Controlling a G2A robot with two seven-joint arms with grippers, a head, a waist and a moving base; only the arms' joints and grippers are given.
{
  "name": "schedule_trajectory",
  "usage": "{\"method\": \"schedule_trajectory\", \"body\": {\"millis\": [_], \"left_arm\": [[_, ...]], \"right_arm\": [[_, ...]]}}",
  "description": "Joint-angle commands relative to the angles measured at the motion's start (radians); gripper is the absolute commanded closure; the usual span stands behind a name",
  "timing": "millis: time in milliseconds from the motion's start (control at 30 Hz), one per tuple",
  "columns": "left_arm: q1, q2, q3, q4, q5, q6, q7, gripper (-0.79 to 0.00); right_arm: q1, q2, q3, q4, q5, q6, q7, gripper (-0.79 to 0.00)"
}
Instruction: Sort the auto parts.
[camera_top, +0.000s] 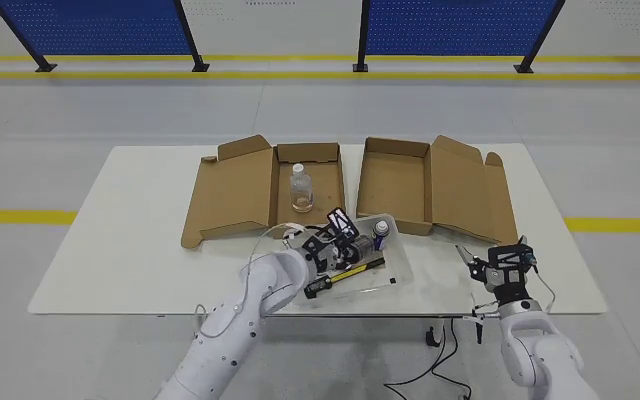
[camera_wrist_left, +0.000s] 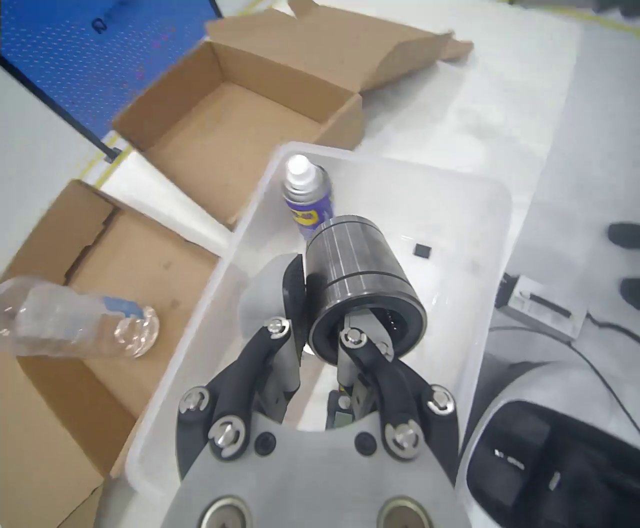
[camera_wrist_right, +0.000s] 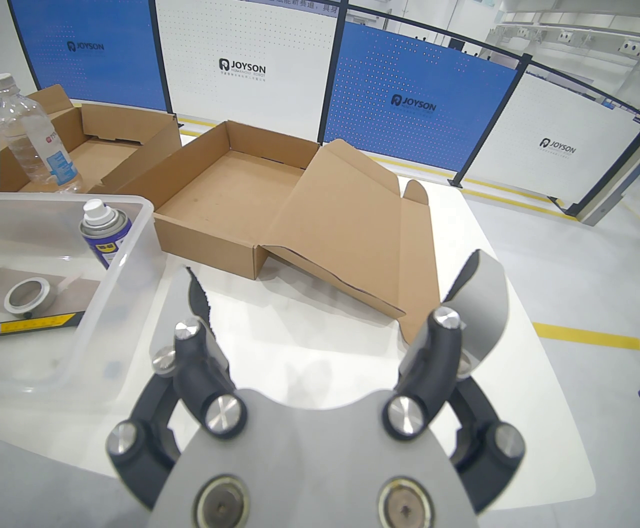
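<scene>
My left gripper is shut on a steel bearing cylinder, one finger inside its bore and one outside, held just above the clear plastic bin. From above, this gripper sits over the bin. In the bin are a blue spray can, a small black piece, a metal ring and a yellow-handled tool. My right gripper stands open and empty over the table, to the right of the bin, at the front right.
Two open cardboard boxes lie behind the bin. The left box has a clear water bottle standing in it; the right box holds nothing visible, and its flap lies flat on the table in front of the right gripper.
</scene>
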Motion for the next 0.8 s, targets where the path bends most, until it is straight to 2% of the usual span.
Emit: {"method": "schedule_trajectory", "body": {"millis": [0,200,300,467,600,767], "left_arm": [[0.029,0.005,-0.022,-0.026,-0.009,0.013,0.007,0.000],[0.108,0.019,-0.090,-0.114,-0.062,0.055,0.029,0.000],[0.166,0.023,-0.142,-0.170,-0.098,0.142,0.076,0.000],[0.257,0.032,-0.186,-0.230,-0.099,0.203,0.121,0.000],[0.282,0.036,-0.215,-0.244,-0.093,0.233,0.142,0.000],[0.265,0.038,-0.223,-0.229,-0.088,0.250,0.149,0.000]], "right_arm": [[0.000,0.000,0.000,0.000,0.000,0.000,0.000,-0.785],[0.000,0.000,0.000,0.000,0.000,0.000,0.000,-0.785],[0.000,0.000,0.000,0.000,0.000,0.000,0.000,-0.785],[0.000,0.000,0.000,0.000,0.000,0.000,0.000,-0.785],[0.000,0.000,0.000,0.000,0.000,0.000,0.000,-0.785],[0.000,0.000,0.000,0.000,0.000,0.000,0.000,-0.785]]}}
